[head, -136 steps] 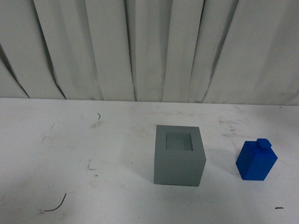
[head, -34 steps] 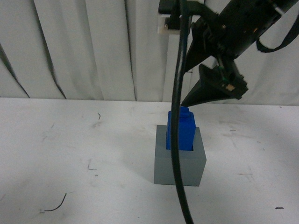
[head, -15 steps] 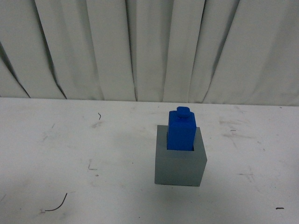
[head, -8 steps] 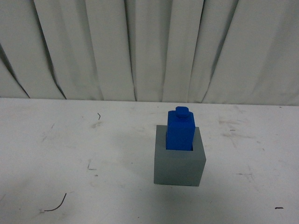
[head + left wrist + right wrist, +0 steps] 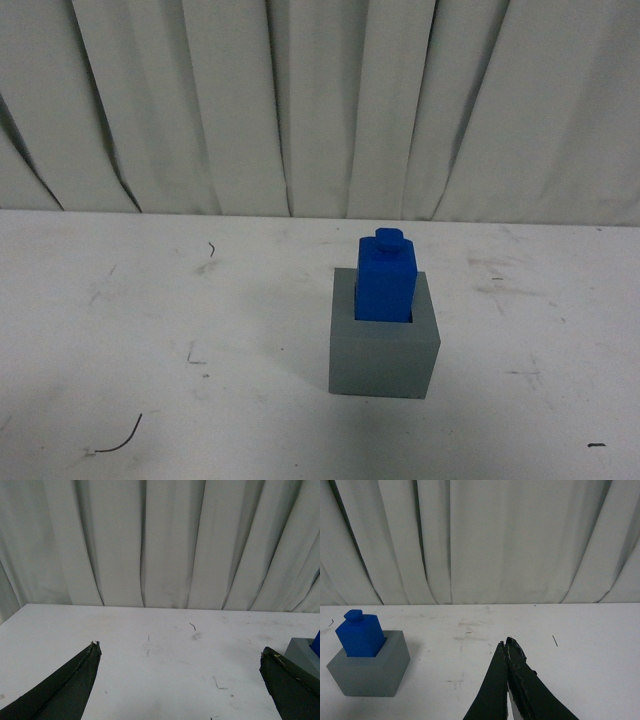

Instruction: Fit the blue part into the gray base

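The blue part (image 5: 386, 277) stands upright in the recess of the gray base (image 5: 384, 354), its upper half and knob sticking out above the top face. Neither arm shows in the front view. In the right wrist view the blue part (image 5: 359, 632) sits in the gray base (image 5: 369, 672), well away from my right gripper (image 5: 507, 643), which is shut and empty over the bare table. My left gripper (image 5: 180, 649) is open and empty, with only a corner of the gray base (image 5: 303, 651) and a sliver of the blue part (image 5: 317, 647) showing past one finger.
The white table (image 5: 200, 300) is scuffed, with a small dark wire scrap (image 5: 120, 438) near its front left. A pleated white curtain (image 5: 300, 100) hangs behind the table.
At first the blue part lay on the table right of the gray base. 2.3 s ago the right arm hung just above the inserted part. It has since left the front view; nothing on the table moved in the last second.
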Controlling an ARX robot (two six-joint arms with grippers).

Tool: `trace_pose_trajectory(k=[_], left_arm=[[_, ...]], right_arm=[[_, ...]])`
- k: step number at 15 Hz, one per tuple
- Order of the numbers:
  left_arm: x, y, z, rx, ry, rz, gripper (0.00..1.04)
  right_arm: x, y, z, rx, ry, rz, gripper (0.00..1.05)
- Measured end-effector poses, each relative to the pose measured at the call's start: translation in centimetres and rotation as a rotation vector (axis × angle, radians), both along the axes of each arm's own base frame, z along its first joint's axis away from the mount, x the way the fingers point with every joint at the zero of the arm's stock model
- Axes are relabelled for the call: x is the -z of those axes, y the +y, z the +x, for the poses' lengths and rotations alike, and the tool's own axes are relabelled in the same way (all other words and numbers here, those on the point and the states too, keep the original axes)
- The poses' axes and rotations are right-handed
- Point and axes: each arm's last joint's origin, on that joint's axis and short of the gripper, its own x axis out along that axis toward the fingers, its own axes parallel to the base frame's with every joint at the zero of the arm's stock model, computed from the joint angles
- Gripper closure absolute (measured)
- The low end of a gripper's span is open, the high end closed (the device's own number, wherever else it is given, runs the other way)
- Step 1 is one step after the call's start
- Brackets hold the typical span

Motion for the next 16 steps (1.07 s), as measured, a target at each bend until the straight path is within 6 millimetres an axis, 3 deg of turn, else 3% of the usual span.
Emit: trace_pose_trajectory(k=[3,12,13,16], left_arm=[[0.0,0.0,0.0,0.001,0.0,0.0,0.07],[0.0,0.0,0.0,0.001,0.0,0.0,0.07],[0.0,0.0,0.0,0.001,0.0,0.0,0.07],[0.0,0.0,0.0,0.001,0.0,0.0,0.07]], right_arm=[[-0.07,0.0,-0.01,0.0,-0.008,0.0,0.99],[-0.07,0.0,-0.01,0.0,-0.008,0.0,0.09],[-0.06,0.0,-0.01,0.0,-0.007,0.002,0.05],[-0.06,0.0,-0.01,0.0,-0.007,0.003,0.06]])
